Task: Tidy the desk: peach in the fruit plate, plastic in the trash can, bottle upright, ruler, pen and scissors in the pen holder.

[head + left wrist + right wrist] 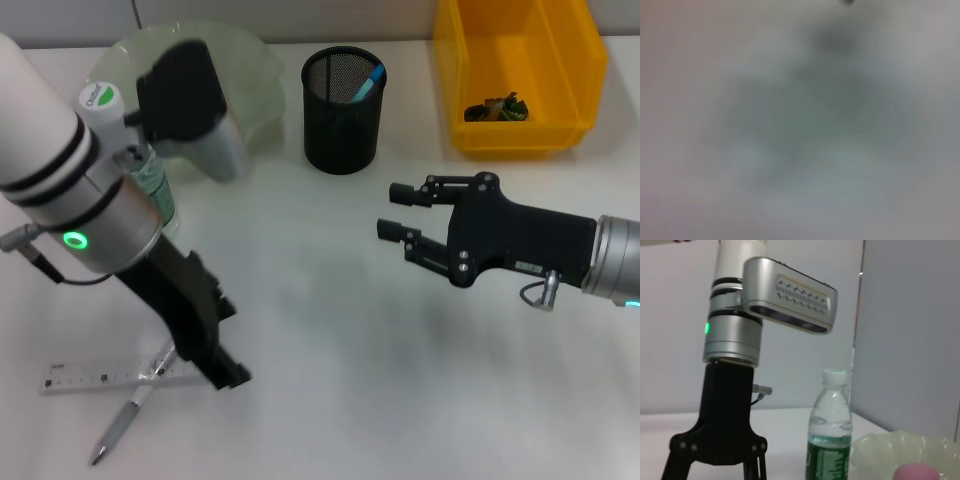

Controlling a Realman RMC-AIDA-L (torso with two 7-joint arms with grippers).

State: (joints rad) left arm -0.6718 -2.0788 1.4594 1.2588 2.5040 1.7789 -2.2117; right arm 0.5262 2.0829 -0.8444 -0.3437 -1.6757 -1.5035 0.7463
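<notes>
My left gripper (222,345) hangs open just above the table at the front left, right beside the clear ruler (100,376) and the silver pen (126,422) that lies across the ruler's end. Behind that arm the bottle (152,180) (830,430) stands upright. The pink peach (916,472) lies in the pale green fruit plate (250,70) (890,447); the left arm hides it in the head view. A black mesh pen holder (342,120) has a blue handle (372,78) sticking out. Crumpled plastic (497,108) lies in the yellow trash can (520,135). No scissors can be made out. My right gripper (394,211) hovers open at mid-table, holding nothing.
The trash can stands at the back right, the pen holder at the back middle, the plate at the back left. White table lies between the two grippers. The left wrist view shows only a blurred pale surface.
</notes>
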